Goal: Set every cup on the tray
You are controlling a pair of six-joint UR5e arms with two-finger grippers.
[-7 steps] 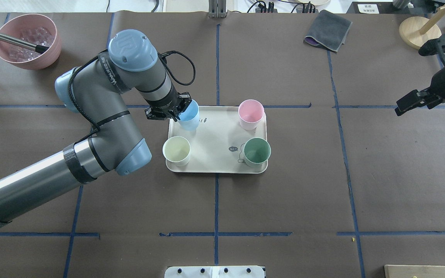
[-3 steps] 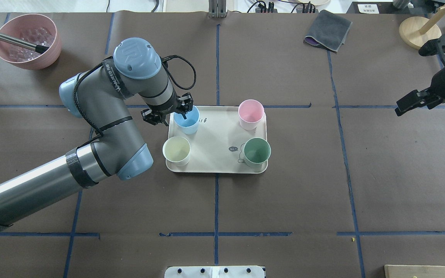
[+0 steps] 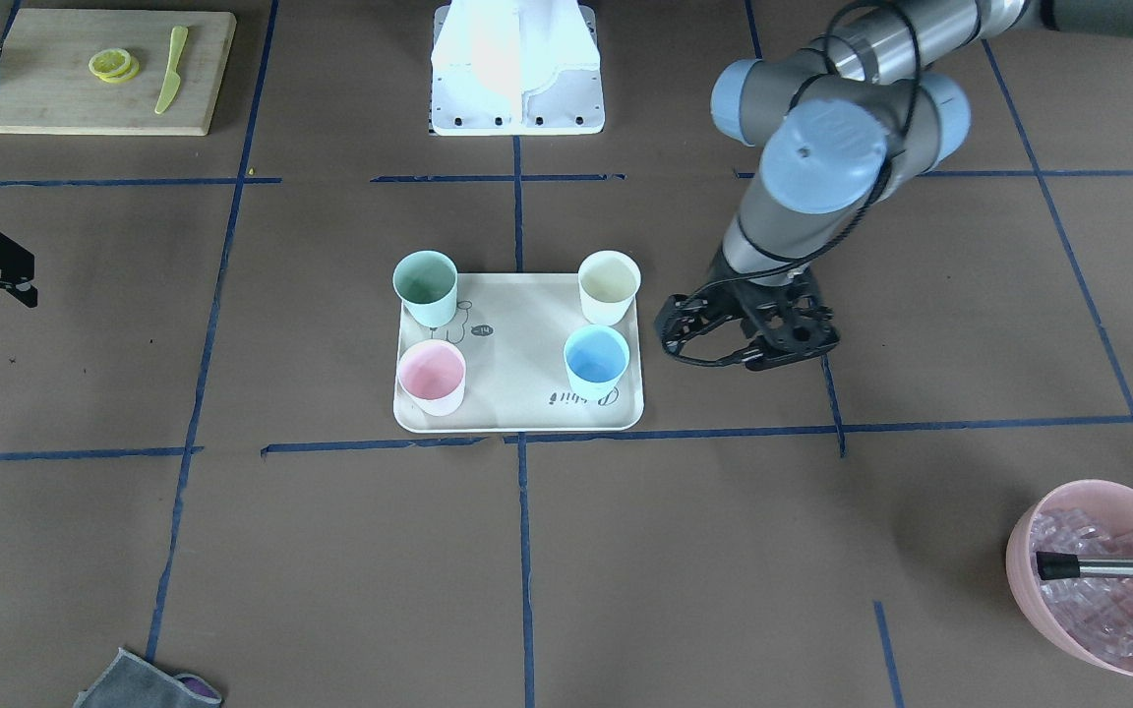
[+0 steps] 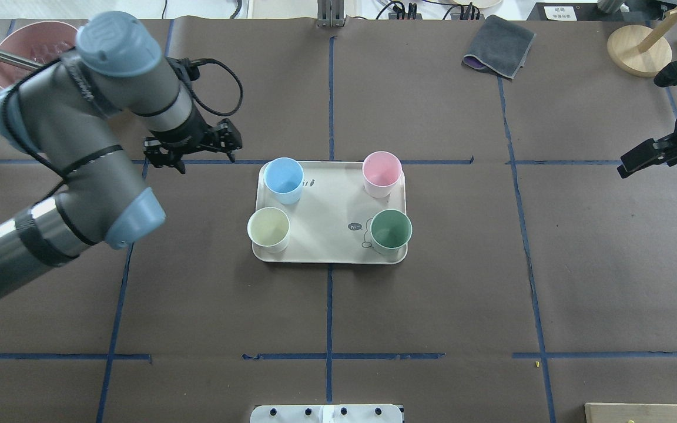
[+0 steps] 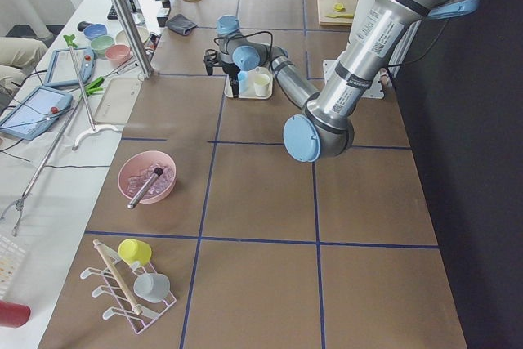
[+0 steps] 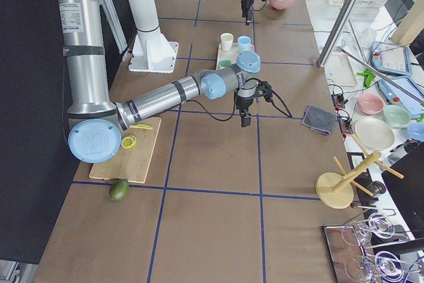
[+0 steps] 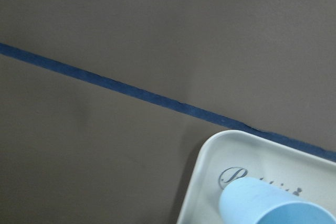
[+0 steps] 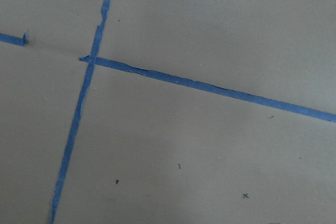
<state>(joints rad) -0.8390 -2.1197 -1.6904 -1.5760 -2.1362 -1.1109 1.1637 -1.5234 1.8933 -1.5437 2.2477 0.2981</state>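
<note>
The cream tray (image 4: 327, 205) lies mid-table and holds all four cups upright: blue (image 4: 283, 178), pink (image 4: 382, 171), yellow (image 4: 268, 228) and green (image 4: 391, 230). The front view shows the tray (image 3: 517, 369) with the blue (image 3: 596, 357), yellow (image 3: 609, 283), pink (image 3: 431, 374) and green (image 3: 425, 283) cups. My left gripper (image 4: 206, 161) is open and empty, apart from the tray on its right side, and it also shows in the front view (image 3: 739, 354). The left wrist view shows the tray corner (image 7: 210, 156) and the blue cup (image 7: 268, 205). My right gripper (image 4: 647, 155) hangs far right; its jaws are unclear.
A pink bowl of ice (image 3: 1107, 580) with a metal rod in it stands at the far left, partly behind my left arm. A grey cloth (image 4: 500, 46) and a wooden stand (image 4: 638, 47) sit at the back right. A cutting board (image 3: 99, 69) lies near my right side.
My left gripper let go of the blue cup, opened and drew back to the left, off the tray. The blue cup now stands free. My right gripper shifted slightly right.
</note>
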